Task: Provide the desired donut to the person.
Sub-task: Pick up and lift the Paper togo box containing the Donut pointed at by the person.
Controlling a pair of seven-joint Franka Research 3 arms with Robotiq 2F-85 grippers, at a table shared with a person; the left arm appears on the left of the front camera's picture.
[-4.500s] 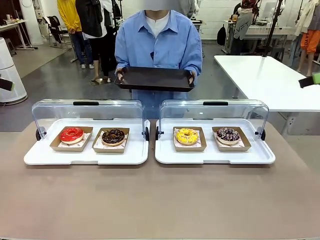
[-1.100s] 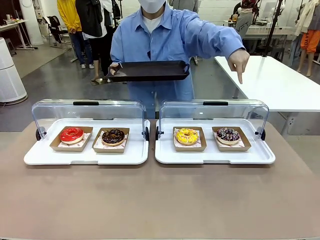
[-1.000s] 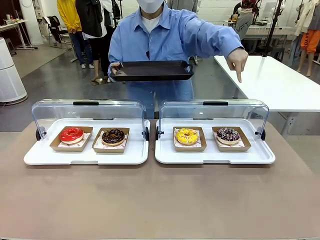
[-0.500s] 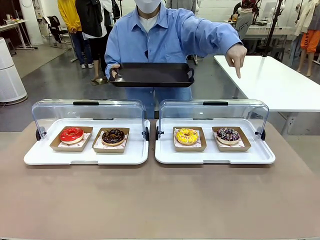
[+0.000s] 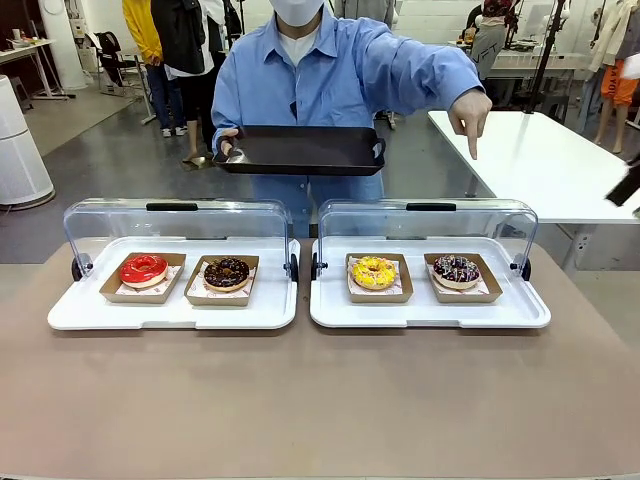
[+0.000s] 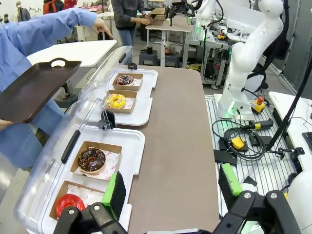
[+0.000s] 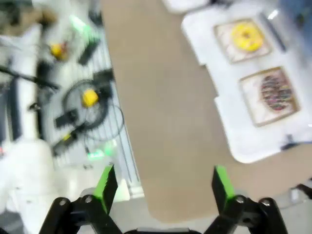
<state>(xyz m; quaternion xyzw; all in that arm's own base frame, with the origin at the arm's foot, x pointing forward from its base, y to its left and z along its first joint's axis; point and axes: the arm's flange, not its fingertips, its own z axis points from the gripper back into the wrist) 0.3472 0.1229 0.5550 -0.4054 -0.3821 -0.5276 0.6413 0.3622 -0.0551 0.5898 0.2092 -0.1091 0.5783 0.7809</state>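
Across tabletop: person (image 5: 330,80) holds black tray (image 5: 300,150), one hand (image 5: 472,108) pointing down toward sprinkled chocolate donut (image 5: 456,268) (rightmost, in right white case (image 5: 430,318)). Left end effector (image 6: 171,187) and right end effector (image 7: 163,186) both wide apart, holding nothing.

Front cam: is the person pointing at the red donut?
No, the person's hand points down at the right end, above the sprinkled chocolate donut.

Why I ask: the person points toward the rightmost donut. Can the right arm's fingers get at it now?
Probably yes: its clear cover is rolled back, the rightmost donut lies exposed on the robot's side, and the right fingers stand open.
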